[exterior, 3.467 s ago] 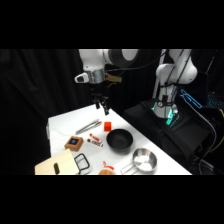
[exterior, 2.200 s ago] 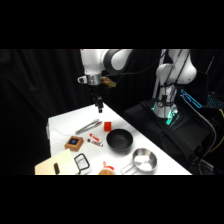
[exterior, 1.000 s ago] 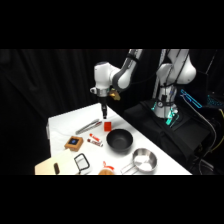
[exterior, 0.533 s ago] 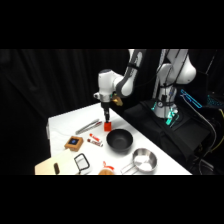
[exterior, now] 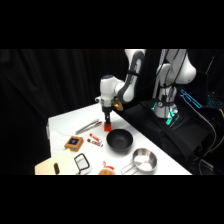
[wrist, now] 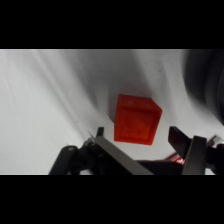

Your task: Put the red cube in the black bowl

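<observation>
Jaws spread wide, red cube resting between them, untouched.

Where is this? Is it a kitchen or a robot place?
Most likely a robot lab, not a kitchen. A white robot arm reaches over a white table ringed by black curtains. Its end effector hangs above a red cube beside a black bowl.

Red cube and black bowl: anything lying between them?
No. In the side view only bare table separates the red cube from the black bowl; the gripper is above the cube.
</observation>
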